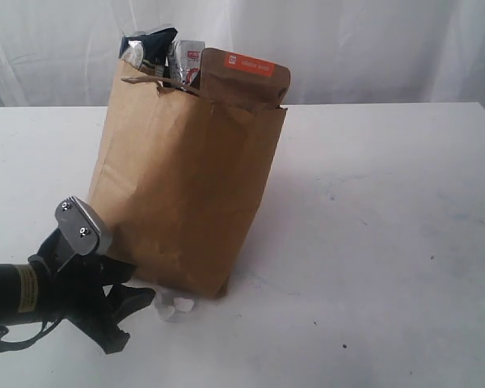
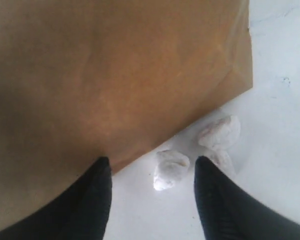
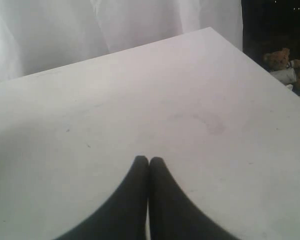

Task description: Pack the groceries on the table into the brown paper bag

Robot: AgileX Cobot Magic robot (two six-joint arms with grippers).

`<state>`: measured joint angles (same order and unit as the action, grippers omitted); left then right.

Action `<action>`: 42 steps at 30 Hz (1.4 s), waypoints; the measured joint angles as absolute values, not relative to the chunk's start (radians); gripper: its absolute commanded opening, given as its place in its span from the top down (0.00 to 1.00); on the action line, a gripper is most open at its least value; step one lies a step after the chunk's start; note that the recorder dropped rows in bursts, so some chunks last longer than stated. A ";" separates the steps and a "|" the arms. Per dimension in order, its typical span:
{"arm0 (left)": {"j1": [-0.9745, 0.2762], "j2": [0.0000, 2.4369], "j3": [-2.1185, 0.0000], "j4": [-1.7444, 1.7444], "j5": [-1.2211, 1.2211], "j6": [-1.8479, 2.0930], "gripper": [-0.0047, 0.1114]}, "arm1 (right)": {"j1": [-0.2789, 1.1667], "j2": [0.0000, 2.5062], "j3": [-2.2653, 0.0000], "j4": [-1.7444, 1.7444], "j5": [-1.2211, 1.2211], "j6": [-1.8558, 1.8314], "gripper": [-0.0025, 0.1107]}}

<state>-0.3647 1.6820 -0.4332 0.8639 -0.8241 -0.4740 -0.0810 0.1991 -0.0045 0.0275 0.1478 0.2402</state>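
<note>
nothing legible, orange label [image 1: 249,65] on brown pouch [image 1: 244,90] carries white lettering too small to read

1. Brown paper bag [image 1: 186,194]: creased kraft; upright on white table [image 1: 372,242], 9 o'clock of centre; filled.
2. Orange-labelled brown pouch [image 1: 244,81]: protrudes from mouth, 2 o'clock; dark packet [image 1: 145,47], 11 o'clock.

Matt creased kraft paper: brown paper bag [image 1: 186,186]. Smooth matt white, faintly scuffed: bench [image 1: 372,242]. Rough, chalky: white pebble-like bits [image 2: 170,169].
</note>
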 measured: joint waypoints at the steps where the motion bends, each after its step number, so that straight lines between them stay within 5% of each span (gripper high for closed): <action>1: -0.365 1.695 -0.435 0.864 -0.826 -0.479 0.48 | -0.081 0.199 -0.004 0.027 0.148 0.240 0.98; 15: -0.400 1.755 -0.442 0.876 -0.864 -0.492 0.59 | -0.081 0.199 -0.004 0.029 0.148 0.240 0.98; 30: -0.416 1.795 -0.442 0.749 -0.888 -0.406 0.96 | -0.081 0.199 -0.004 0.029 0.148 0.242 0.98; 42: -0.416 1.557 -0.426 0.774 -0.752 -0.563 0.96 | -0.081 0.199 -0.004 0.029 0.148 0.242 0.98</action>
<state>-0.4164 1.5565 -0.4257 0.7739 -0.7518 -0.5633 -0.0810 0.1991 -0.0045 0.0292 0.1478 0.2422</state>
